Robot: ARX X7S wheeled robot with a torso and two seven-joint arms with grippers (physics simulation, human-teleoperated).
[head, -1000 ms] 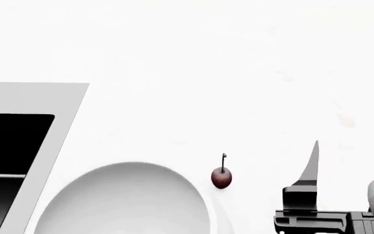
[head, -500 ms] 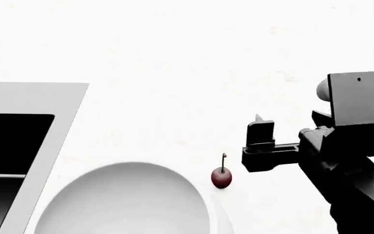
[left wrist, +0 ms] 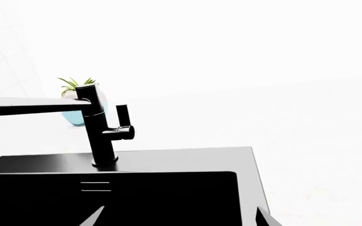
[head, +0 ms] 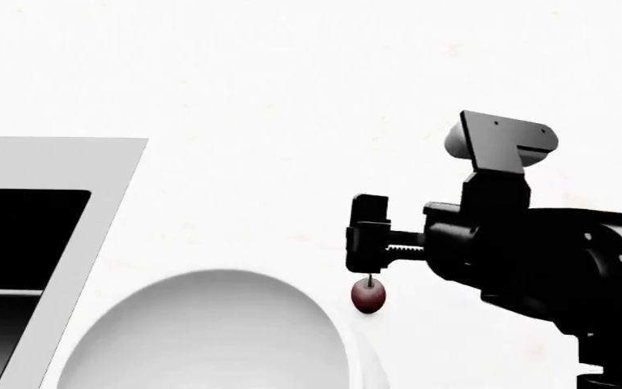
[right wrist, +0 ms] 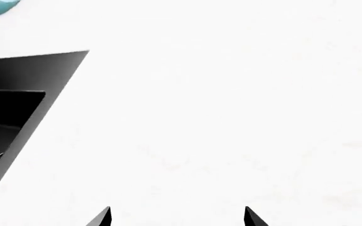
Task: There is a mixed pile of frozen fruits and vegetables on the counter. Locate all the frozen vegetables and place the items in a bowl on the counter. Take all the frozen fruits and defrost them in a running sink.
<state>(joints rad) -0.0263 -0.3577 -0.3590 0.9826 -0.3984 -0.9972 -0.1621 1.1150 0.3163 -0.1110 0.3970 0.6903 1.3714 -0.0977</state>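
Observation:
A small dark red cherry [head: 368, 297] with an upright stem lies on the white counter [head: 289, 97], just right of the wide white bowl [head: 203, 340]. Nothing lies in the visible part of the bowl. My right gripper [head: 369, 263] hangs directly over the cherry, its lower end close to the stem tip. In the right wrist view this gripper [right wrist: 177, 216] is open, with only bare counter between the tips; the cherry is hidden there. My left gripper [left wrist: 179, 217] is open over the black sink [left wrist: 168, 197]. No frozen vegetables are in view.
The sink's grey rim [head: 95, 211] runs along the head view's left side, next to the bowl. A tall black faucet [left wrist: 102, 136] stands behind the basin, its spout pointing sideways. A teal pot with a green plant [left wrist: 77, 115] sits behind the faucet.
My right arm has come up from the lower right and swung left. Its gripper now hangs over the cherry. The cherry and the bowl have not moved.

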